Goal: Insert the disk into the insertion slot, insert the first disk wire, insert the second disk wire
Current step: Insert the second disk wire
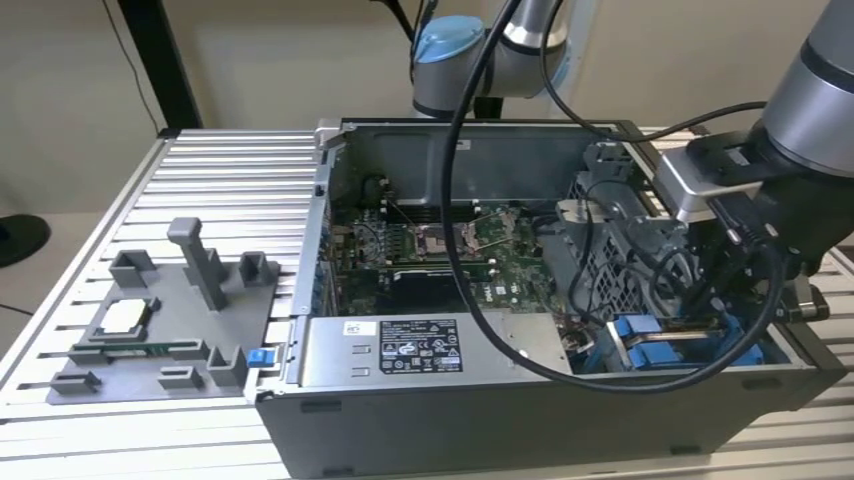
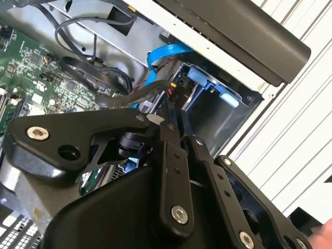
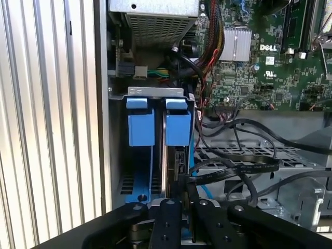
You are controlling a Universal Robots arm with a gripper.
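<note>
The disk in its blue caddy point(image 3: 178, 128) sits in the drive bay at the case's front corner, beside a second blue caddy point(image 3: 140, 127). The same bay point(image 2: 210, 83) appears in the second wrist view, and its blue frames point(image 1: 641, 335) in the exterior view. My gripper point(image 3: 184, 205) hangs right over that bay, its black fingers point(image 3: 168, 220) close together. A black disk wire point(image 3: 233, 171) loops from the case floor in between them. In the exterior view the gripper point(image 1: 697, 318) reaches down into the case on the right.
The open computer case holds a green motherboard point(image 1: 441, 250), a grey labelled power-supply box point(image 1: 400, 345) and a metal drive cage point(image 1: 614, 240). A blue flat cable point(image 2: 161, 54) and loose black cables point(image 2: 88, 57) crowd the bay. A grey fixture point(image 1: 160, 320) stands on the ribbed table point(image 1: 227, 180).
</note>
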